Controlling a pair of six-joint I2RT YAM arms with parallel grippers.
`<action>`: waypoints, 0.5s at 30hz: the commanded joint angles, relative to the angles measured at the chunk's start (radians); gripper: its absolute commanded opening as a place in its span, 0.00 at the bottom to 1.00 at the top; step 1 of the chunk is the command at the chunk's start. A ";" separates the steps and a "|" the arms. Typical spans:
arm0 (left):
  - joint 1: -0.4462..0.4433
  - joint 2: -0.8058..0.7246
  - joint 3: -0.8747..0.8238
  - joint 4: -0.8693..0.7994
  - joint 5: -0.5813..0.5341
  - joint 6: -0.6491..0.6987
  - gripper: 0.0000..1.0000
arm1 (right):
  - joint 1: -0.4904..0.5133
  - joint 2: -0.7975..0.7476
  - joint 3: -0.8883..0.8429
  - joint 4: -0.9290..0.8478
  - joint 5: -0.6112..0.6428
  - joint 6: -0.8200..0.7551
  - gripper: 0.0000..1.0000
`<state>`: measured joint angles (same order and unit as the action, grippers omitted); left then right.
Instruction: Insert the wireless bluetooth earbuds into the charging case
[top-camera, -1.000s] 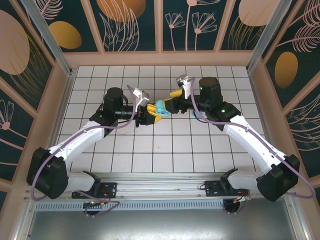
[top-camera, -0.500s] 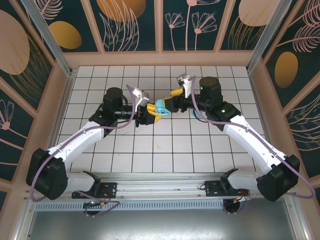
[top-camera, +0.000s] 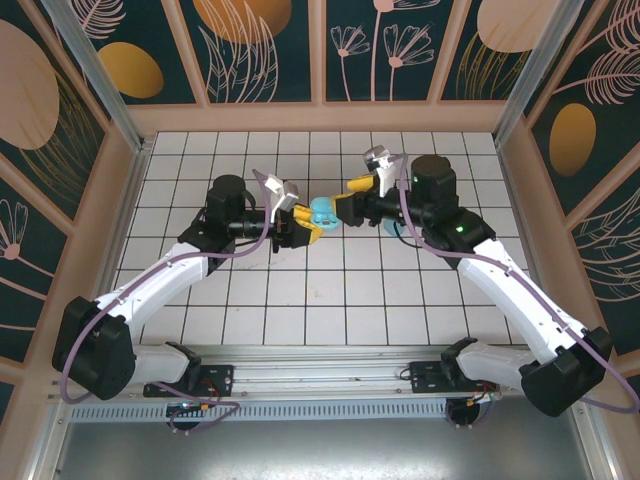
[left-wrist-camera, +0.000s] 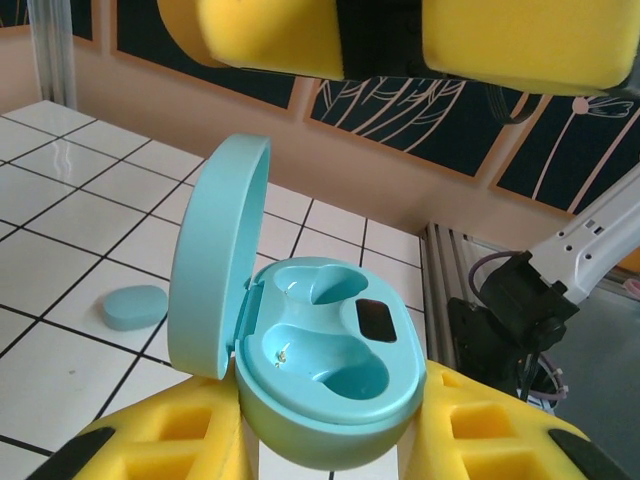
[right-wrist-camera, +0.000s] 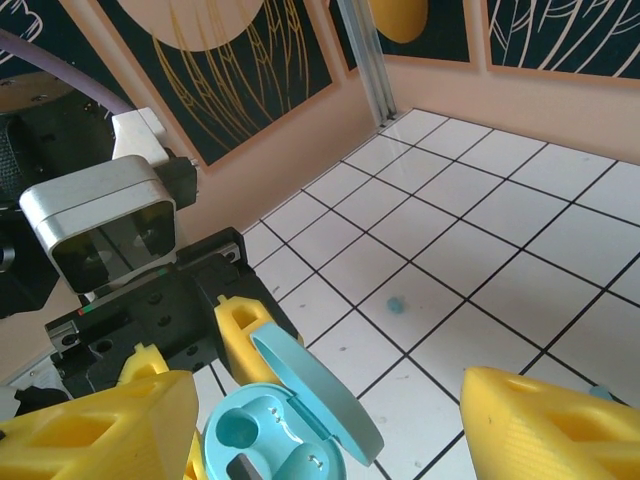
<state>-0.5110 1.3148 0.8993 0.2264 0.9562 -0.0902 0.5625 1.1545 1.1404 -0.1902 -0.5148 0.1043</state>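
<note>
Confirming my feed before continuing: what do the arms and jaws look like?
The left arm and right arm have white shells with black joints and bases. A purple cable runs along each. The jaws are chunky yellow blocks with square hollows, on black mounts. A grey boxy camera sits at each wrist; small green lights glow on the right arm.

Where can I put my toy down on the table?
The near tiles by the front rail are bare, and so are the far tiles by the back wall. The middle is crowded: the left tool holds the open case and the right tool is beside it.
</note>
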 joint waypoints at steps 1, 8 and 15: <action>-0.004 -0.030 0.008 -0.010 -0.018 0.012 0.21 | -0.009 -0.026 0.042 -0.013 0.056 0.056 0.70; 0.000 -0.064 -0.034 -0.017 -0.048 0.013 0.21 | -0.144 0.098 0.079 -0.091 0.132 0.161 0.68; 0.005 -0.108 -0.080 -0.033 -0.078 0.022 0.20 | -0.163 0.389 0.181 -0.137 0.085 0.095 0.56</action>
<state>-0.5106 1.2385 0.8391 0.2039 0.8940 -0.0891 0.4026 1.4433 1.2617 -0.2733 -0.3943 0.2207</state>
